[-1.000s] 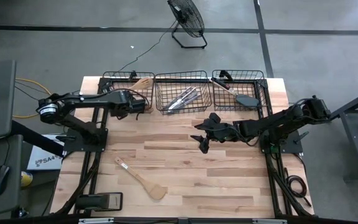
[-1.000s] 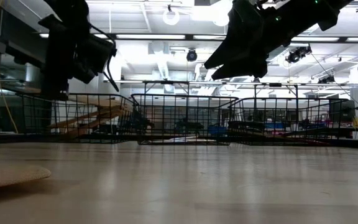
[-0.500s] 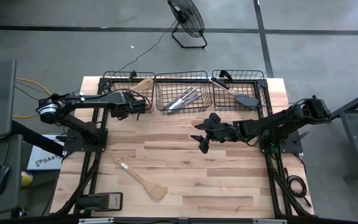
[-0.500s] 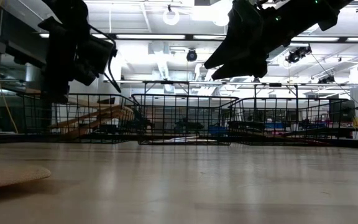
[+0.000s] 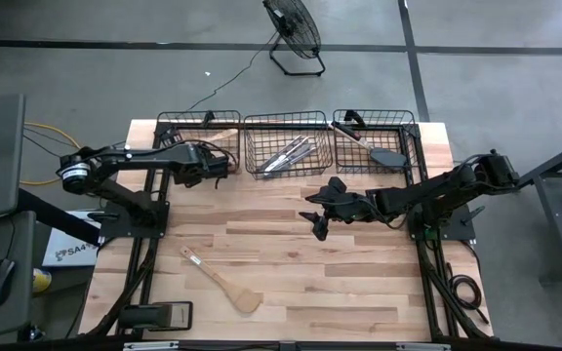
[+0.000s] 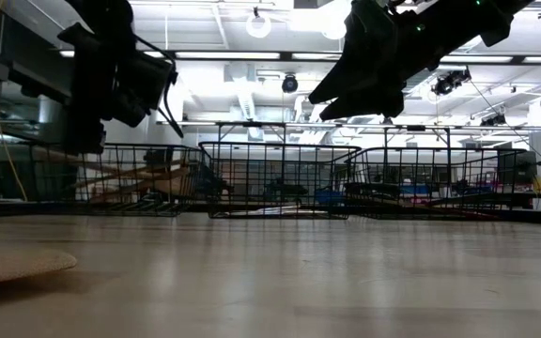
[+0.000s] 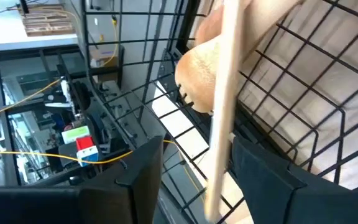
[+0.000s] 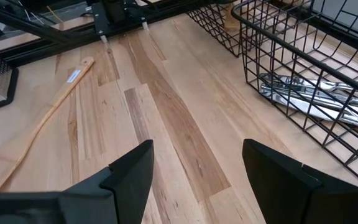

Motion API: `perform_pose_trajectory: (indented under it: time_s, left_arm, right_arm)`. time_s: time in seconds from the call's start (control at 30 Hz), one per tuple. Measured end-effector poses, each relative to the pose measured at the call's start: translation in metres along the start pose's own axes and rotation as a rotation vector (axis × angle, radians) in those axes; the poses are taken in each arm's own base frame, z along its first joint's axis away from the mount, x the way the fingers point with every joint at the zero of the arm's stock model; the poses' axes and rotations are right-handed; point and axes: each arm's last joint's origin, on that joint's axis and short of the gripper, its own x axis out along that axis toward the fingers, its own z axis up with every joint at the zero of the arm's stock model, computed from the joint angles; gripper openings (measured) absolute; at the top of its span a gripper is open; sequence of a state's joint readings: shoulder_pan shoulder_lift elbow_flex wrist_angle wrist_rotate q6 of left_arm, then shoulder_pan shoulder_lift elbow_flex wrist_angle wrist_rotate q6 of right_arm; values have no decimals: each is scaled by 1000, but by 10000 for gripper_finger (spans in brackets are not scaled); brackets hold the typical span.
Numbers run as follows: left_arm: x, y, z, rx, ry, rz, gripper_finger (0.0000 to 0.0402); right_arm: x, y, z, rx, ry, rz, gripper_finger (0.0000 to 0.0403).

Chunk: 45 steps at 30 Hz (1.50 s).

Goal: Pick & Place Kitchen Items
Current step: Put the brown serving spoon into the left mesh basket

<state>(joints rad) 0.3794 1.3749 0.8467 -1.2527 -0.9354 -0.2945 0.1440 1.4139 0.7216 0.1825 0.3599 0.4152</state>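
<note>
My left gripper (image 5: pixel 224 162) hangs open at the near right corner of the left wire basket (image 5: pixel 179 132). A light wooden spoon (image 7: pixel 197 74) lies in that basket, its handle running back between my left fingers. My right gripper (image 5: pixel 318 220) hovers open over the middle of the table, with nothing between its fingers (image 8: pixel 191 180). A wooden spatula (image 5: pixel 222 281) lies flat on the table near the front left. Silver knives (image 5: pixel 286 154) lie in the middle basket, and a black turner (image 5: pixel 388 156) lies in the right one. My left gripper's open fingers stand on either side of the wooden spoon's handle (image 7: pixel 219 130), which passes close by one finger (image 7: pixel 272 180). I cannot tell whether that finger touches it. The spoon's head lies against the basket's wires.
Three black wire baskets stand in a row along the far edge of the table (image 5: pixel 359 283). The wide stretch of wood in front of them holds only the spatula. A floor fan (image 5: pixel 293 34) stands beyond the table.
My left gripper has opened and let go of the wooden spoon. The spoon has dropped into the left basket and now lies lower and flatter there.
</note>
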Motion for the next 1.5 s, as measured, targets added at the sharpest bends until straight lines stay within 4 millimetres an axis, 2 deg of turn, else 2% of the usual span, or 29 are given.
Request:
perform_pose_trajectory:
  time_s: [0.5,0.9,1.23,1.5]
  left_arm:
    - [-16,19,13,-19,-45,16,195]
    - [-33,42,17,-52,-40,-2,195]
    - [-50,52,14,-21,-74,-202,195]
    - [-77,56,-3,88,-287,-426,195]
  right_arm:
    - [0,0,0,-1,0,0,239]
    - [0,0,0,-1,1,1,239]
    - [0,0,-1,-6,9,-3,239]
    - [0,-1,-1,-20,14,-6,239]
